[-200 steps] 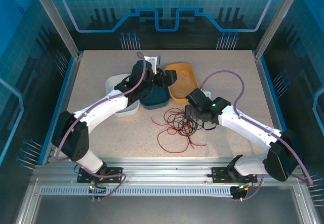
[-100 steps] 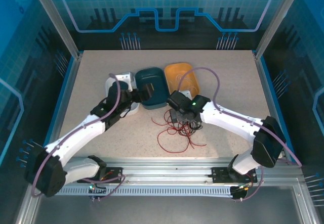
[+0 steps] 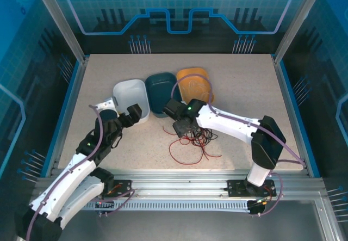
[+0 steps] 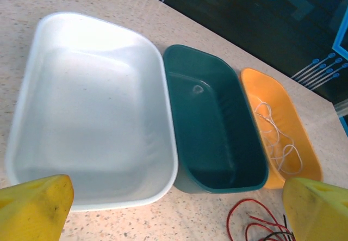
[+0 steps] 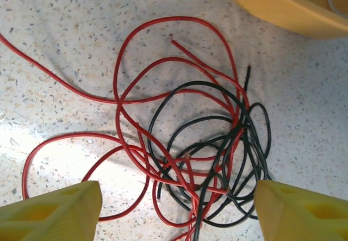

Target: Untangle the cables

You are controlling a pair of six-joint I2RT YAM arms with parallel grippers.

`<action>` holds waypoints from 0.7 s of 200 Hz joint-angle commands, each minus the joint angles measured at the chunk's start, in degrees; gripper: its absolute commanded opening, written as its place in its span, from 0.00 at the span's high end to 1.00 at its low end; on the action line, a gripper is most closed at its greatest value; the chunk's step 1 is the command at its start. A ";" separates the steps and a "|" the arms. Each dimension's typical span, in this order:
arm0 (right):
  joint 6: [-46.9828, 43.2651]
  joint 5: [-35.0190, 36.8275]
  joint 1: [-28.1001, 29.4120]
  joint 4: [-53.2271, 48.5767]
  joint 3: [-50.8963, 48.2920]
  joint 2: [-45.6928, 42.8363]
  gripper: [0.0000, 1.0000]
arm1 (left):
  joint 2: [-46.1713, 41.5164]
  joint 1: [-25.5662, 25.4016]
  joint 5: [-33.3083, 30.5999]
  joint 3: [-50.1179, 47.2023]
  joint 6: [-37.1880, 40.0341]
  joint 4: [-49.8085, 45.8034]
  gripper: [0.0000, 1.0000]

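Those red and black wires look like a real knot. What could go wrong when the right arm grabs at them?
1. The red cable and black cable cross many times between the right jaws, so closing there may pinch both and drag the whole knot.
2. The orange tray sits close beside the tangle; a hard pull might nudge it, with its whitish cable inside.
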 commanded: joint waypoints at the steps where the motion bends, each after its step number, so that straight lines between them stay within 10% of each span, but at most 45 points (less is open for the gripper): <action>1: -5.04 -3.24 0.68 -4.00 2.46 3.18 0.32 | -1.53 0.99 -1.51 -1.02 -1.73 -1.19 0.01; 140: -10.66 -4.15 -2.76 -5.15 4.95 11.80 0.65 | 2.76 2.81 2.42 -0.71 -1.80 1.44 0.01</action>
